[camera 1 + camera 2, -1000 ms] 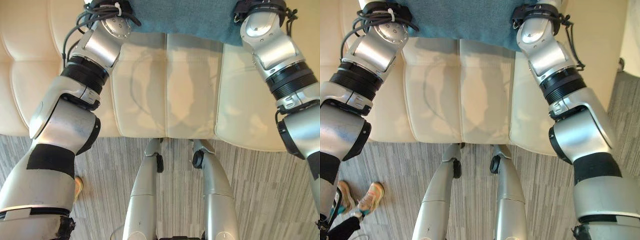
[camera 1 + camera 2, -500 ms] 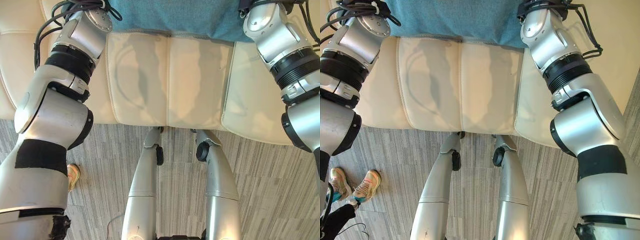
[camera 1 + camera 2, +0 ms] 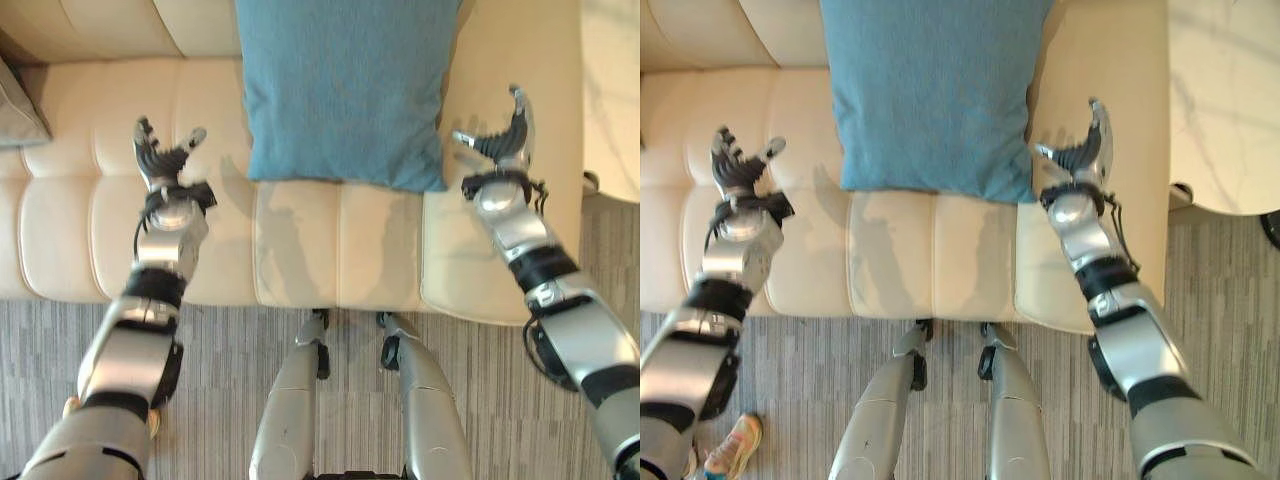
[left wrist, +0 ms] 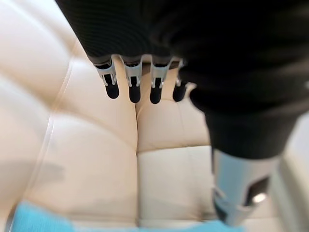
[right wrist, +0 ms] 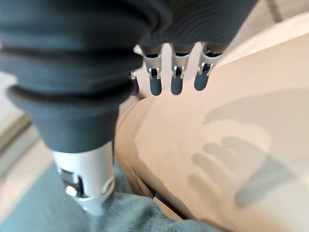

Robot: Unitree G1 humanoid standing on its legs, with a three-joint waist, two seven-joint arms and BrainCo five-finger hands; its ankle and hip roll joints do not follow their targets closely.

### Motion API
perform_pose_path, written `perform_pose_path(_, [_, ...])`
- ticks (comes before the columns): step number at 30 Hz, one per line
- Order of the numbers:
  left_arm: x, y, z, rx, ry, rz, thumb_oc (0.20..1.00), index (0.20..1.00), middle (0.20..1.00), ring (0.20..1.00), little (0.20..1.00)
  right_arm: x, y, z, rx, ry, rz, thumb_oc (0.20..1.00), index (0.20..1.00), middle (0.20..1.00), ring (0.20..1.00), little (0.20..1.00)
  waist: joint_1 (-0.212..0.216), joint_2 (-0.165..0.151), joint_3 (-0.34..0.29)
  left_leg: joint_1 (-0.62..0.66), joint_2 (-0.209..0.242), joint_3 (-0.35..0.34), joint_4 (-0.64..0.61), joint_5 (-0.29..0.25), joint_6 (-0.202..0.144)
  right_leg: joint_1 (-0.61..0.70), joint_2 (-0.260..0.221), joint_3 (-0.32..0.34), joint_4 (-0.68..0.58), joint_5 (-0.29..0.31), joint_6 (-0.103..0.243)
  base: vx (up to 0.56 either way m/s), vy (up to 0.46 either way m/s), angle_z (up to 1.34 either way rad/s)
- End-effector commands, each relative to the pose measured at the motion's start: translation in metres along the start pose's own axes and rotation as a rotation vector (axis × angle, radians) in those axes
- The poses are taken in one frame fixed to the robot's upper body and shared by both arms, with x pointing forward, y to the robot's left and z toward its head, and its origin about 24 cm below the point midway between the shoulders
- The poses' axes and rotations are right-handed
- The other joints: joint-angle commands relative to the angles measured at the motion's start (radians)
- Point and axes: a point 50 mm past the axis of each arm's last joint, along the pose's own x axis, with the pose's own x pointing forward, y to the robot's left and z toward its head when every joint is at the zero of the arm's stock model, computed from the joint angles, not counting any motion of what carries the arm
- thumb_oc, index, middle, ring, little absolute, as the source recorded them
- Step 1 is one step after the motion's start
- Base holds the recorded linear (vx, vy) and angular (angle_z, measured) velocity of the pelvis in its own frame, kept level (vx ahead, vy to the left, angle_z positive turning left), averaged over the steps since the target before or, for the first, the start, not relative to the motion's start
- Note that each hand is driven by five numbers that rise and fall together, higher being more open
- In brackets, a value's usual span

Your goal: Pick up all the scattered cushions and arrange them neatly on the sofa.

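A blue cushion [image 3: 345, 90] stands on the cream sofa [image 3: 300, 250], its top against the backrest and its lower edge on the seat, near the sofa's right end. The left hand [image 3: 160, 160] hovers over the seat just left of the cushion, fingers [image 4: 133, 87] straight and spread, holding nothing. The right hand [image 3: 500, 140] is raised beside the cushion's lower right corner, over the right armrest, fingers [image 5: 176, 82] straight and empty too. The left eye view catches the corner of a grey cushion [image 3: 18, 105] at the sofa's left edge. The right eye view shows a pale marble surface [image 3: 1225, 100] beyond the right armrest, and a person's shoe [image 3: 730, 445] on the striped floor [image 3: 1220, 300].
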Motion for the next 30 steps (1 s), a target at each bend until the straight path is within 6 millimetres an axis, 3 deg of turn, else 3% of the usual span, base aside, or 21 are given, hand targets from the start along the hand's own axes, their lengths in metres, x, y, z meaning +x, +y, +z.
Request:
perform_pose_path(1, [-0.028, 0.006, -0.049, 0.043, 0.114, -0.092, 1.0, 1.0, 1.0, 1.0, 1.0, -0.031, 0.007, -0.053, -0.019, 0.107, 0.148, 1.0, 1.0, 1.0, 1.0, 1.0, 0.015, -0.009, -0.146, 0.1, -0.035, 0.016, -0.07, -0.089, -0.016, 0.142, 0.002, 0.015, -0.086, -0.107, 0.114, 0.12, 0.109, -0.18])
perform_pose_path(4, [-0.059, 0.025, -0.091, 0.155, 0.249, -0.135, 1.0, 1.0, 1.0, 1.0, 1.0, -0.076, 0.01, -0.11, 0.206, 0.361, 0.27, 1.0, 1.0, 1.0, 1.0, 1.0, 0.004, -0.011, -0.195, 0.207, -0.038, 0.024, -0.145, -0.08, -0.014, 0.238, 0.006, 0.014, -0.147, -0.088, 0.129, 0.08, 0.129, -0.12])
perform_pose_path(6, [-0.074, 0.041, -0.111, 0.275, 0.318, -0.169, 1.0, 1.0, 1.0, 1.0, 1.0, -0.101, 0.001, -0.142, 0.165, 0.467, 0.327, 1.0, 1.0, 1.0, 1.0, 1.0, -0.005, -0.02, -0.229, 0.24, -0.037, 0.036, -0.146, -0.098, -0.016, 0.287, 0.012, 0.014, -0.192, -0.071, 0.138, 0.05, 0.105, -0.07])
perform_pose_path(7, [-0.095, 0.056, -0.139, 0.309, 0.45, -0.163, 1.0, 1.0, 1.0, 1.0, 1.0, -0.123, -0.007, -0.166, 0.16, 0.564, 0.34, 1.0, 1.0, 1.0, 1.0, 1.0, -0.009, -0.028, -0.267, 0.271, -0.038, 0.051, -0.146, -0.118, -0.017, 0.328, 0.017, 0.018, -0.238, -0.052, 0.147, 0.03, 0.075, -0.09])
perform_pose_path(10, [-0.108, 0.068, -0.152, 0.349, 0.507, -0.163, 1.0, 1.0, 1.0, 1.0, 1.0, -0.141, -0.016, -0.183, 0.093, 0.619, 0.359, 1.0, 1.0, 1.0, 1.0, 1.0, -0.013, -0.027, -0.281, 0.296, -0.027, 0.076, -0.146, -0.124, -0.015, 0.338, 0.018, 0.037, -0.238, -0.039, 0.154, -0.04, 0.062, -0.22])
perform_pose_path(11, [-0.119, 0.073, -0.161, 0.355, 0.555, -0.161, 1.0, 1.0, 1.0, 1.0, 1.0, -0.152, -0.02, -0.192, 0.044, 0.643, 0.372, 1.0, 1.0, 1.0, 1.0, 1.0, -0.024, -0.02, -0.27, 0.314, -0.015, 0.082, -0.146, -0.115, -0.01, 0.339, 0.033, 0.087, -0.162, -0.073, 0.145, -0.11, 0.033, -0.45])
perform_pose_path(12, [-0.119, 0.073, -0.161, 0.355, 0.555, -0.161, 1.0, 1.0, 1.0, 1.0, 1.0, -0.152, -0.02, -0.192, 0.044, 0.643, 0.372, 1.0, 1.0, 1.0, 1.0, 1.0, -0.023, -0.02, -0.271, 0.312, -0.015, 0.083, -0.146, -0.114, -0.01, 0.336, 0.033, 0.088, -0.161, -0.072, 0.145, -0.15, 0.022, -0.41])
perform_pose_path(15, [-0.135, 0.081, -0.177, 0.404, 0.632, -0.168, 1.0, 1.0, 1.0, 1.0, 1.0, -0.173, -0.019, -0.204, 0.012, 0.699, 0.393, 1.0, 1.0, 1.0, 1.0, 1.0, -0.024, -0.012, -0.268, 0.329, 0.004, 0.094, -0.146, -0.103, -0.005, 0.368, 0.053, 0.106, 0.04, -0.192, 0.125, -0.13, -0.028, -0.3])
perform_pose_path(20, [-0.159, 0.097, -0.19, 0.483, 0.716, -0.189, 1.0, 1.0, 1.0, 1.0, 1.0, -0.203, -0.026, -0.221, -0.002, 0.798, 0.409, 1.0, 1.0, 1.0, 1.0, 1.0, -0.02, -0.026, -0.299, 0.327, -0.007, 0.093, -0.146, -0.092, -0.01, 0.487, 0.075, 0.125, 0.059, -0.236, 0.118, -0.18, -0.139, -0.11])
perform_pose_path(23, [-0.154, 0.105, -0.183, 0.466, 0.69, -0.155, 1.0, 1.0, 1.0, 1.0, 1.0, -0.204, -0.028, -0.223, -0.003, 0.809, 0.407, 1.0, 1.0, 1.0, 1.0, 1.0, -0.008, -0.024, -0.297, 0.281, 0.012, 0.098, -0.146, -0.02, -0.044, 0.537, 0.114, 0.13, -0.094, -0.276, 0.072, -0.34, -0.26, -0.13])
perform_pose_path(27, [-0.148, 0.102, -0.177, 0.448, 0.659, -0.152, 1.0, 1.0, 1.0, 1.0, 1.0, -0.197, -0.039, -0.223, -0.014, 0.795, 0.374, 1.0, 1.0, 1.0, 1.0, 1.0, -0.015, -0.012, -0.26, 0.232, 0.036, 0.073, -0.146, 0.062, -0.106, 0.514, 0.139, 0.099, -0.095, -0.287, 0.04, -0.39, -0.239, 0.16])
perform_pose_path(29, [-0.143, 0.098, -0.171, 0.427, 0.622, -0.155, 1.0, 1.0, 1.0, 1.0, 1.0, -0.186, -0.042, -0.217, -0.017, 0.755, 0.366, 1.0, 1.0, 1.0, 1.0, 1.0, -0.01, -0.012, -0.239, 0.245, 0.023, 0.036, -0.146, 0.057, -0.1, 0.49, 0.129, 0.093, -0.075, -0.277, 0.039, -0.42, -0.143, 0.13])
perform_pose_path(30, [-0.141, 0.097, -0.166, 0.397, 0.592, -0.146, 1.0, 1.0, 1.0, 1.0, 1.0, -0.181, -0.039, -0.211, 0.001, 0.727, 0.372, 1.0, 1.0, 1.0, 1.0, 1.0, -0.013, -0.023, -0.245, 0.27, 0.019, 0.053, -0.101, 0.021, -0.076, 0.48, 0.112, 0.085, -0.083, -0.253, 0.045, -0.29, -0.103, -0.03])
